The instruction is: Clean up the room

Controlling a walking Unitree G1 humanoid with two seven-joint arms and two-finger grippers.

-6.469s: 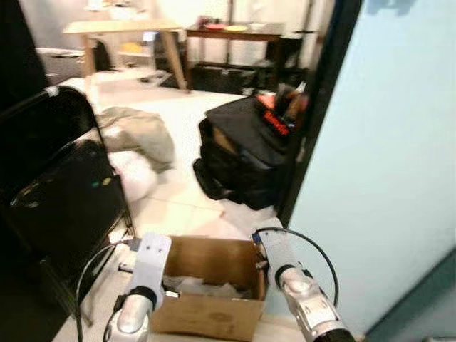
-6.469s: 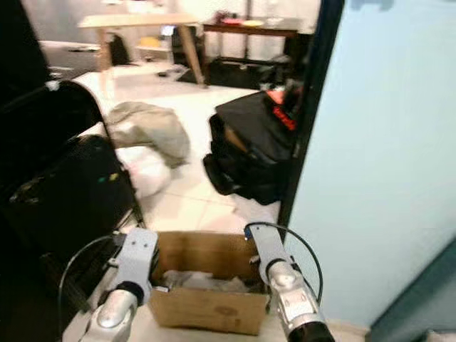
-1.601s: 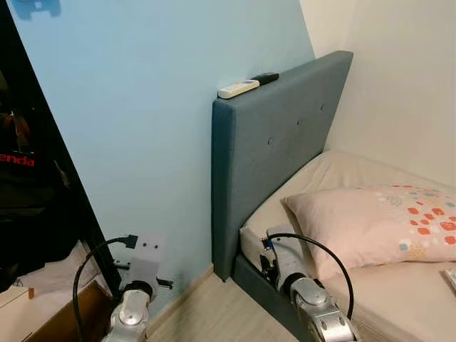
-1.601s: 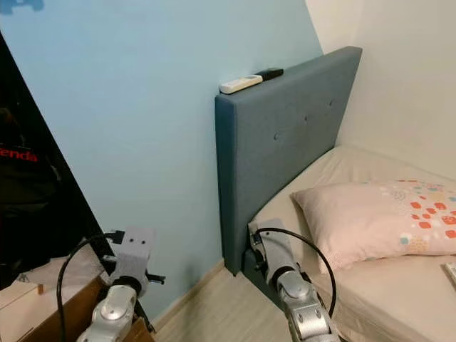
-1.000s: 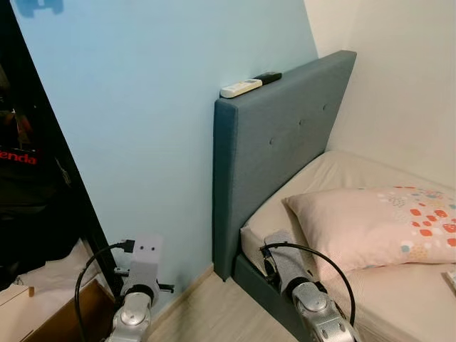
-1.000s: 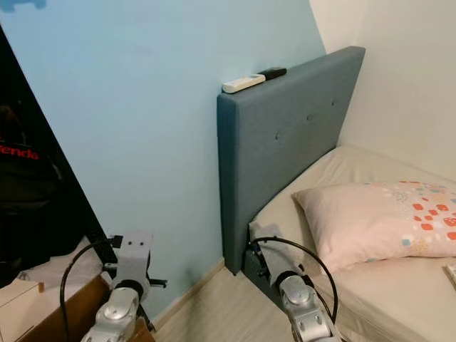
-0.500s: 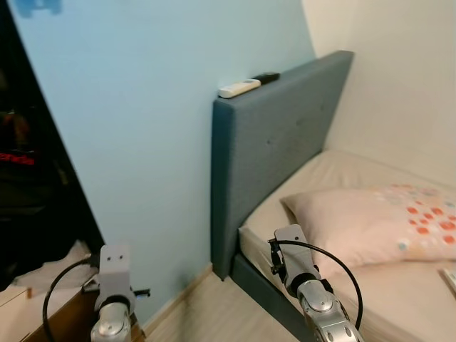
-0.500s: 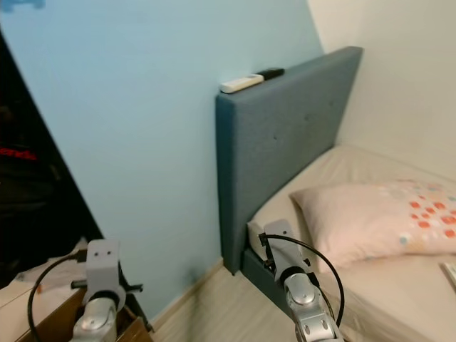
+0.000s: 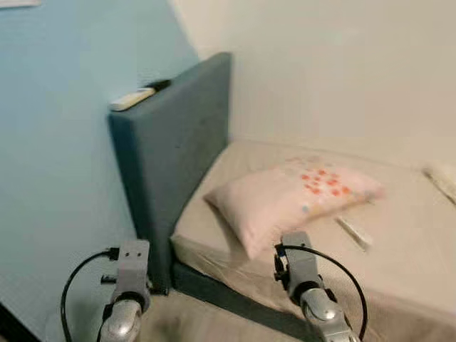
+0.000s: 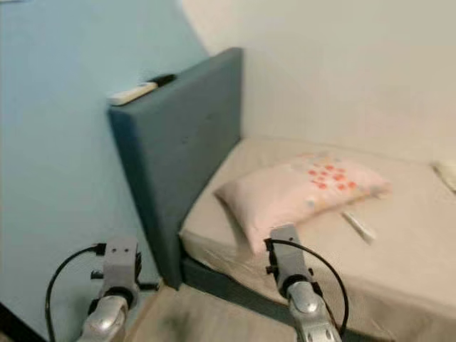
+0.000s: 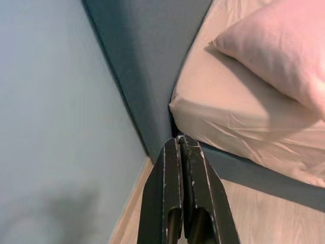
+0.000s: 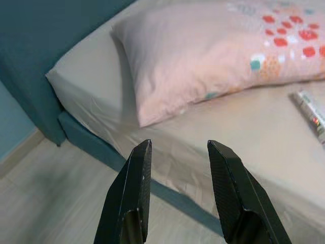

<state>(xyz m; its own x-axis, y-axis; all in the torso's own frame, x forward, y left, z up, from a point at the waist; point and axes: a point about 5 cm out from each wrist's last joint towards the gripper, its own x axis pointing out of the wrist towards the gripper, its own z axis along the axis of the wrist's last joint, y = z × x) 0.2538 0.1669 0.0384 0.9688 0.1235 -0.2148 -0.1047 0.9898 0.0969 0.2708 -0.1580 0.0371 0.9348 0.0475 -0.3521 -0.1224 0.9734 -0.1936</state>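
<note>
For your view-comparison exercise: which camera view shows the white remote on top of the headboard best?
The left eye view: the white remote lies whole on the headboard top. The right eye view shows it similarly. The wrist views show headboard parts, without its top.

A pale pink pillow (image 9: 292, 196) with a patch of red and orange dots lies flat on the beige-sheeted bed (image 9: 399, 249), its near corner just short of the mattress edge. Just right of it on the sheet lies a slim, pale tube-like item (image 9: 354, 232) — small, with faint printing, set at a slant. At the far right edge of the bed sits another pale object (image 9: 443, 178), too blurred to identify. On top of the teal headboard (image 9: 171, 153) rest two remotes end to end — a white one (image 9: 130, 99) nearer, a black one (image 9: 158, 85) farther.
</note>
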